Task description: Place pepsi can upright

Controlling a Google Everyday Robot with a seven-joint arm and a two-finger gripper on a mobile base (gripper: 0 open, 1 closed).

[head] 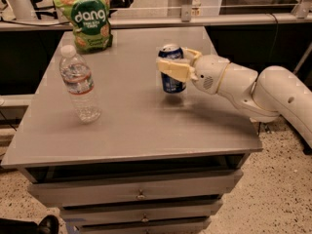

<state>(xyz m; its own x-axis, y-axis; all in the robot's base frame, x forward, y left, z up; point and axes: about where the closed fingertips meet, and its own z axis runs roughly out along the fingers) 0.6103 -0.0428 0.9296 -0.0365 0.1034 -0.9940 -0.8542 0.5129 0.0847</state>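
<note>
Where the arm (253, 89) reaches in from the right, the gripper (174, 62) sits over the middle-right of the table (146, 130), its two tan fingers clamped on the sides of the pepsi can (172, 84).

Count: one can, one water bottle (79, 84), one green snack bag (87, 16), one gripper. Three drawer fronts (141, 191) show under the tabletop.

The can is upright, silver top up, held around its upper half. Its base is at or just above the tabletop; cannot tell whether it touches.

The bottle stands upright at the left, near the left edge and well apart from the can. The bag stands at the far-left corner, close to the far edge.

Open room: a bare surface between bottle and can, and a broad bare strip along the near edge. The can is well in from the right edge and the near edge.
</note>
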